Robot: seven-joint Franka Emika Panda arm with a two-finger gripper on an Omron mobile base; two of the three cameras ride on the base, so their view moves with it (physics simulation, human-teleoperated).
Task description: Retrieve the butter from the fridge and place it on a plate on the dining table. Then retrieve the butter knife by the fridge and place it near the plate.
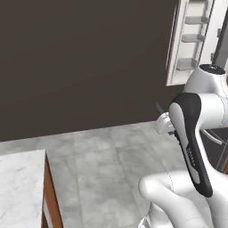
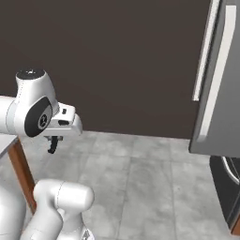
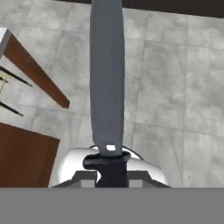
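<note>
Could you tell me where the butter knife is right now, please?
The knife is held in the shut gripper, its grey blade pointing out over the tiled floor; the right base view shows it carried mid-air, left of the fridge.

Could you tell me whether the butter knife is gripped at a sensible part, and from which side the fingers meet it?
Yes, as far as I can tell. The gripper is shut on the butter knife at its dark handle, just behind the guard, the jaws apparently pressing its two sides. The long flat grey blade points straight out ahead, over the tiled floor.
</note>
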